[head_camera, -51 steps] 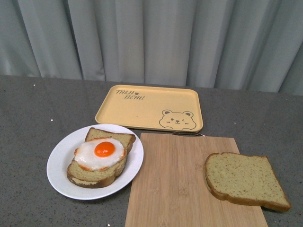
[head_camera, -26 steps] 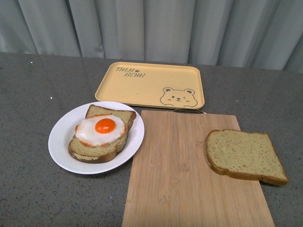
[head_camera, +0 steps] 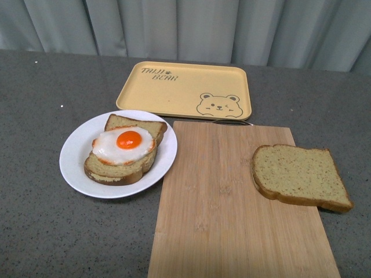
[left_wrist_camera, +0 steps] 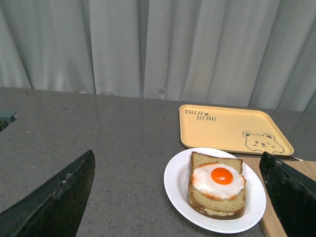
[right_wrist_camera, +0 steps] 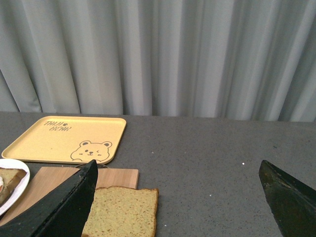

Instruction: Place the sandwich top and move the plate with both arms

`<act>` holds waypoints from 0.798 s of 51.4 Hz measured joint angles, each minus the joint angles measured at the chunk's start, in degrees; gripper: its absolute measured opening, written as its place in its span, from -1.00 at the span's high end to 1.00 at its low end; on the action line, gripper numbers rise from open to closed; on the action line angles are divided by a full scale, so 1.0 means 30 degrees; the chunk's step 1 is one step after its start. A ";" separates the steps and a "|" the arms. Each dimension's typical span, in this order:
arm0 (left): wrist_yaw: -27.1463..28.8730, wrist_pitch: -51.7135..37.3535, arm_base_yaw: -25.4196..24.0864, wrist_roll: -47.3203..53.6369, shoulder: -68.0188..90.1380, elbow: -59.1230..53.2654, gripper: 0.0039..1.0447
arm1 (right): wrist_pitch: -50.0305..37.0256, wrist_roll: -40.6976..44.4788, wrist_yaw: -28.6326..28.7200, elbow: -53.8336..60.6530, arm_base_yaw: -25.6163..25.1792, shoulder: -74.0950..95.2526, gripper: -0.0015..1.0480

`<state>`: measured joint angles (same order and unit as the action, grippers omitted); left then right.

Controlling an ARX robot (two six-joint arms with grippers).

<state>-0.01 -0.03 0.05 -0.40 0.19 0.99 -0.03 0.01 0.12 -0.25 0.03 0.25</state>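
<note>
Lying rightward on the bamboo cutting board (head_camera: 232,202), the sandwich top (head_camera: 300,176) sits nearest the right gripper (right_wrist_camera: 177,165), which is spread wide and empty.

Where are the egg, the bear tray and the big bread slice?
fried egg (head_camera: 128,139), front view, its orange yolk
bear tray (head_camera: 179,92), front view, bare middle
big bread slice (head_camera: 298,175), front view, its middle

Left claw (left_wrist_camera: 177,157) hovering with fingers (left_wrist_camera: 59,197) spread wide over the grey desk (left_wrist_camera: 98,128)
The white plate (left_wrist_camera: 175,181) is carrying stacked bread (left_wrist_camera: 217,203) topped by a fried egg (left_wrist_camera: 219,178); the yellow tray (left_wrist_camera: 222,131) is lying just beyond it.
</note>
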 joint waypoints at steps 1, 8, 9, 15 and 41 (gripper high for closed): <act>0.0000 0.0000 0.0000 0.0000 0.0000 0.0000 -0.88 | 0.0000 0.0007 0.0000 0.0000 0.0000 0.0000 -0.82; 0.0007 0.0000 0.0000 0.0000 0.0000 0.0000 -0.88 | 0.0000 0.0000 0.0000 0.0000 0.0000 0.0000 -0.82; 0.0007 0.0000 0.0000 0.0000 0.0000 0.0000 -0.88 | 0.0000 0.0000 0.0000 0.0000 0.0000 0.0000 -0.82; 0.0007 0.0000 0.0000 0.0000 0.0000 0.0000 -0.88 | 0.0000 0.0007 0.0000 0.0000 0.0000 0.0000 -0.82; 0.0007 0.0000 0.0000 0.0000 0.0000 -0.0007 -0.88 | -1.0819 0.1341 0.8123 -0.5807 -0.5603 2.7277 -0.82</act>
<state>0.01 -0.03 0.05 -0.40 0.19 0.97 -32.49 4.03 24.49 -17.67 -16.78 82.08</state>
